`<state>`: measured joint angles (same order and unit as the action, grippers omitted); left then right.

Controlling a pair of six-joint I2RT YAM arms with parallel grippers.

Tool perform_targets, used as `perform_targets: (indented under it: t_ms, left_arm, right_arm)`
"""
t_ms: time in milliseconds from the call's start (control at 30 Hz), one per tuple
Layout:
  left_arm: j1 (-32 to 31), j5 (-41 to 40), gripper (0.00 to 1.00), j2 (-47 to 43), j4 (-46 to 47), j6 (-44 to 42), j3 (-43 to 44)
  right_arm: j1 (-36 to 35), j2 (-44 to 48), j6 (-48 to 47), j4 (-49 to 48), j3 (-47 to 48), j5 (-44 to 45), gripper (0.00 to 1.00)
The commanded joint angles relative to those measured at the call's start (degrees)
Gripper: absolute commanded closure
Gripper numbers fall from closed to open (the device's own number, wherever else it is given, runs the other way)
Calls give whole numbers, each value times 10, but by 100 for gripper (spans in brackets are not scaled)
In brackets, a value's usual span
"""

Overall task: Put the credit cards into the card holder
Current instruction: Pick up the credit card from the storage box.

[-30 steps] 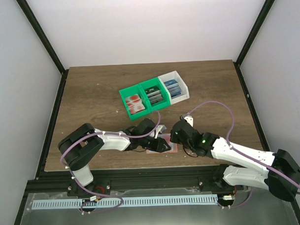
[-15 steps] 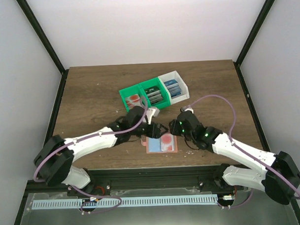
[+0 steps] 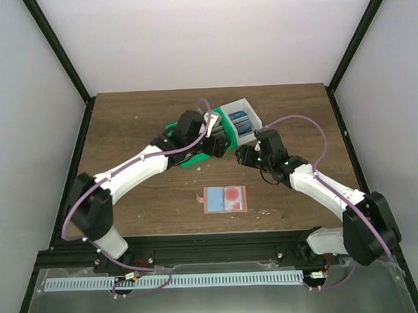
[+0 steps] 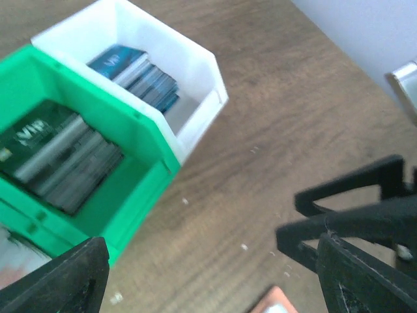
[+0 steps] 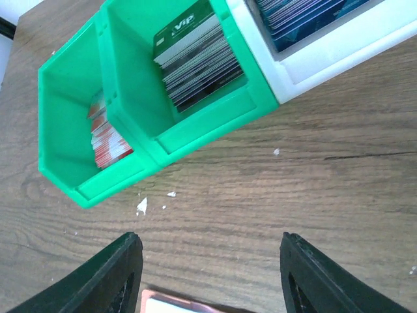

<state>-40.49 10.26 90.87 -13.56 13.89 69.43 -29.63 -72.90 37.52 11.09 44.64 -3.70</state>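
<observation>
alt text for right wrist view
Looking down on a wooden table, three joined bins hold card stacks: red-and-white cards in the left green bin, dark cards in the next green bin, blue cards in the white bin. The right gripper has its jaws open and empty; the card holder peeks in below.

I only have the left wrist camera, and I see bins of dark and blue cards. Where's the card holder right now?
Observer: The card holder lies open and flat near the near edge of the table, with nothing touching it.
Operator: Is the right gripper carrying a card?
Observer: No, the right gripper is open and there is nothing between its fingers.
Operator: Any red cards around?
Observer: Yes, a stack of red-and-white cards stands in the green bin next to the one with the dark cards.
</observation>
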Motion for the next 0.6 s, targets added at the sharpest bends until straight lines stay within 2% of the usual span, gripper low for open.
perform_targets:
  t_ms: [0,100,267,433,567]
  left_arm:
    - [1,-66,15,82,-61,-83,95]
    - [3,-107,26,138,-89,-107,161]
    - [7,-136,32,224,-115,-178,249]
    - [11,-212,54,312,-153,-223,352]
    - [17,-252,63,369,-181,-242,408]
  right_arm:
    - [36,-14,-18,-36,-5,-61,41]
    - [48,-20,-24,-44,-14,-80,41]
    - [56,-40,-30,-45,-21,-90,41]
    - [59,-49,-27,-52,-31,-100,42]
    - [62,-55,-30,-52,-36,-106,43]
